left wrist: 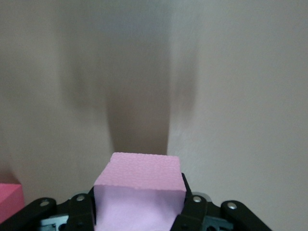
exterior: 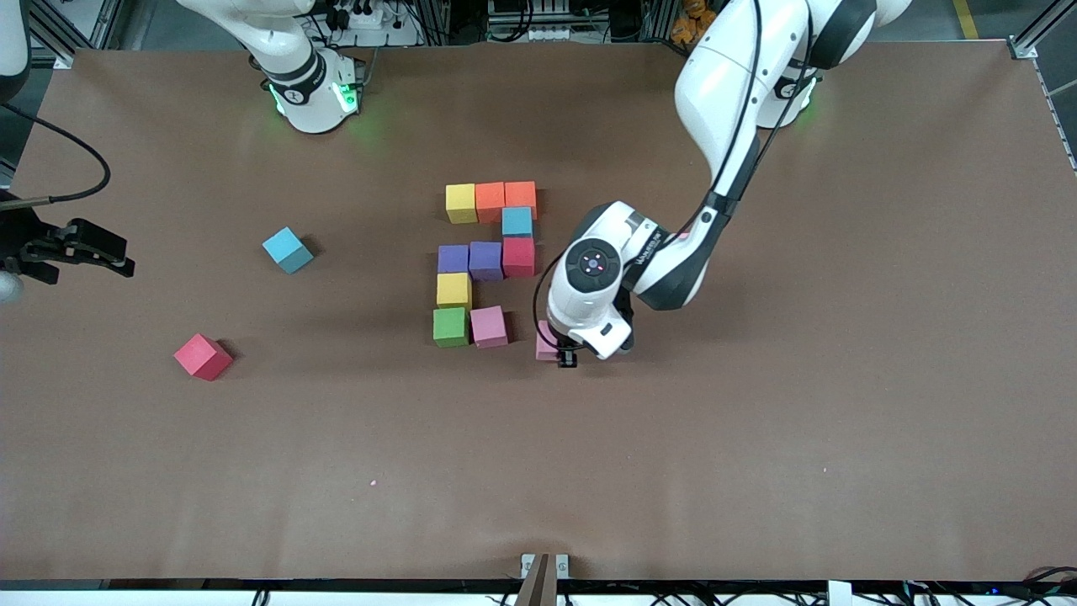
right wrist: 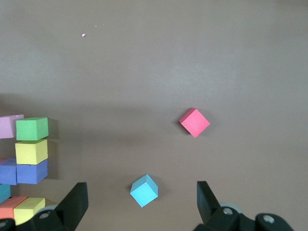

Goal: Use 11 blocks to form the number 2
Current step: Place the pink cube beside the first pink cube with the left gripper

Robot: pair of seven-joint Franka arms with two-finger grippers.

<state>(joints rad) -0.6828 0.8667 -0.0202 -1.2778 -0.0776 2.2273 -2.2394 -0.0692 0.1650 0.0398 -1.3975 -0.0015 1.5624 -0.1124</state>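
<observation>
- Blocks form most of the number 2 (exterior: 485, 263) on the brown bench (exterior: 757, 438): 10 cubes sit in place, touching their neighbours.
- Top row, farthest from the front camera: 1 yellow block (exterior: 460, 203) and 2 orange blocks (exterior: 505, 200).
- Under the orange end: a light blue block (exterior: 517, 222), then a red block (exterior: 518, 257) with 2 purple blocks (exterior: 470, 259) beside it.
- Nearer the front camera: a second yellow block (exterior: 453, 290), a green block (exterior: 450, 326) and a pink block (exterior: 489, 326).
- Left tool (exterior: 565, 352) is low at the bench, just beside the pink block of the bottom row, on the side toward the left arm's end of the bench, with a small gap between.
- Left tool is pinching a second pink block (left wrist: 139, 190); in the left wrist view its fingers (left wrist: 192, 211) press both sides of the cube.
- From the front view only an edge of that held cube shows beneath the left wrist.
- Right tool (exterior: 80, 248) is at the right arm's end of the bench, well apart from the digit, waiting with its fingers (right wrist: 72, 204) spread wide and nothing between them.
- A loose light blue block (exterior: 287, 249) lies between the right tool and the digit.
- A loose red block (exterior: 203, 356) lies nearer the front camera than the loose light blue one, both turned at an angle.
</observation>
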